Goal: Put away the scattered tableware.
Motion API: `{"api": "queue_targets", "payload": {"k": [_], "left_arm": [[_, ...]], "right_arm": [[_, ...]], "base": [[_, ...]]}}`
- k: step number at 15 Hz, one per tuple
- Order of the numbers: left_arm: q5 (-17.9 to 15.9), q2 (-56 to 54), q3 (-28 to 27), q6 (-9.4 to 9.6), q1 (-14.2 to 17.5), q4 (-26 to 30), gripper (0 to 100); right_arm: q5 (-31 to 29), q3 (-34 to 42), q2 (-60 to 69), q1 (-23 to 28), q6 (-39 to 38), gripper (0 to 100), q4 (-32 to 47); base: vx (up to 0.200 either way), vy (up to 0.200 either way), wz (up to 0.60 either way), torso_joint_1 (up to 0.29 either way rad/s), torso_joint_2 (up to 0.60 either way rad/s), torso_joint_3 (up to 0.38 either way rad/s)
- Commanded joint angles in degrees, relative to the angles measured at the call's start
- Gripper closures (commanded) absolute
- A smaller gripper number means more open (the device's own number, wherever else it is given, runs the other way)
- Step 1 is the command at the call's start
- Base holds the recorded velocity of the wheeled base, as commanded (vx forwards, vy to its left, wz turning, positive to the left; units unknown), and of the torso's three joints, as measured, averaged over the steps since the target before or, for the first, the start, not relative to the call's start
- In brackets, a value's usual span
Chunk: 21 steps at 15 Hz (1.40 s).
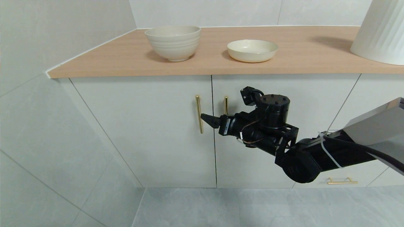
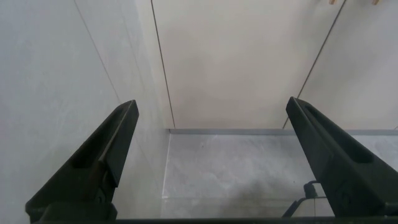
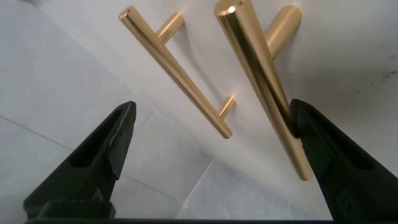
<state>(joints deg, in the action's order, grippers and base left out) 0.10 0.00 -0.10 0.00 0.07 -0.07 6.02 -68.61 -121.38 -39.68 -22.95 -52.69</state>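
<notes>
The right gripper (image 1: 208,120), jaws spread and empty, sits just right of the left door handle (image 1: 198,114). The handle's long axis runs vertically.

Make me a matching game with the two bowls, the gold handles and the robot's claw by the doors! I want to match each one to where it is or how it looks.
Things:
1. deep ribbed bowl
2. shallow bowl
3. door handles
4. right gripper

Descriptions:
A. gold, upright on the cabinet doors
B. open, right at the handles
C. on the counter, toward the robot's left
D. on the counter, to the right of the other bowl

Pairs: 1-C, 2-D, 3-A, 4-B
</notes>
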Motion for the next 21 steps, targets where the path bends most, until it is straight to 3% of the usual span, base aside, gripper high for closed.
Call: {"api": "queue_targets", "payload": {"k": [1, 4, 9, 21], "left_arm": [[0.1, 0.0, 0.0, 0.00, 0.0, 0.0, 0], [0.0, 0.1, 0.0, 0.00, 0.0, 0.0, 0], [0.1, 0.0, 0.0, 0.00, 0.0, 0.0, 0], [0.1, 0.0, 0.0, 0.00, 0.0, 0.0, 0]], "right_arm": [[0.5, 0.7, 0.4, -0.1, -0.1, 0, 0.2], [1.4, 2.7, 2.2, -0.1, -0.1, 0, 0.2], [10.7, 11.9, 10.7, -0.2, -0.2, 0, 0.7], [13.3, 24.4, 20.6, -7.7, 0.1, 0, 0.3]], "base": [[0.000, 0.000, 0.00, 0.000, 0.00, 0.000], [0.000, 0.000, 0.00, 0.000, 0.00, 0.000], [0.000, 0.000, 0.00, 0.000, 0.00, 0.000], [0.000, 0.000, 0.00, 0.000, 0.00, 0.000]]}}
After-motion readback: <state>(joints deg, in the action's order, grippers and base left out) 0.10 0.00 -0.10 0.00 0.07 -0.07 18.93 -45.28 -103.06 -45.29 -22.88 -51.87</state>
